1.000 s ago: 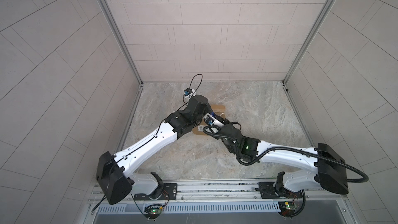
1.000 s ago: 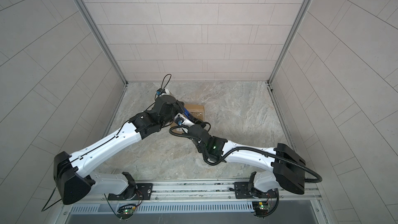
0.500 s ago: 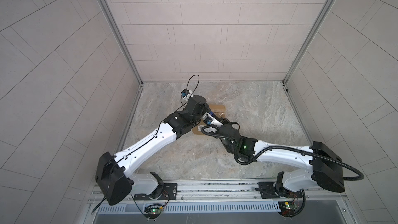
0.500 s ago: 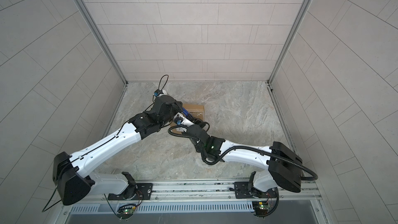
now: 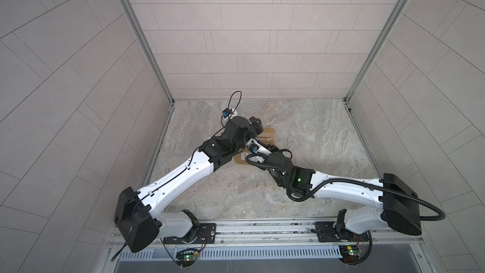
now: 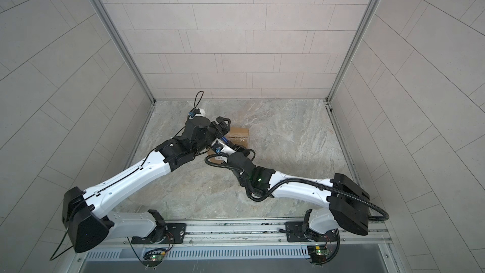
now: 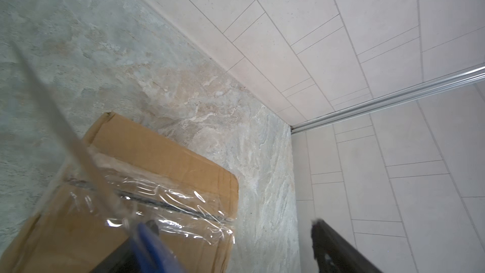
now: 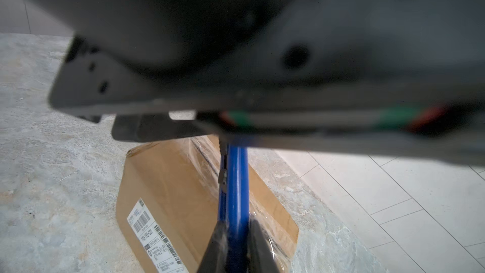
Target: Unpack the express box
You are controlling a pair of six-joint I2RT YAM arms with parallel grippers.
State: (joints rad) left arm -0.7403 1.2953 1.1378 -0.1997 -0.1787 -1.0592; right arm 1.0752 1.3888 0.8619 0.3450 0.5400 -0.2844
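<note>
The express box (image 7: 162,158) is a brown carton lying on the stone floor, with wrinkled clear tape along its top seam and a white label (image 8: 147,229) on its side. It shows in both top views (image 5: 267,137) (image 6: 240,137) under my two wrists. My right gripper (image 8: 236,223) is shut on the handle of a blue utility knife (image 8: 236,179), which points over the taped seam. The knife's grey blade (image 7: 52,101) crosses the left wrist view. My left gripper (image 7: 233,224) stands open just above the box, one black finger (image 7: 336,248) wide of the knife.
The left arm's black wrist (image 8: 236,48) fills the upper part of the right wrist view. The back tiled wall (image 5: 249,48) and a metal corner post (image 7: 393,98) lie beyond the box. Both arms cross over the box near the floor's middle.
My left gripper has opened wide and let go of the knife. My right gripper has closed on the knife's blue handle and its arm has shifted slightly left.
</note>
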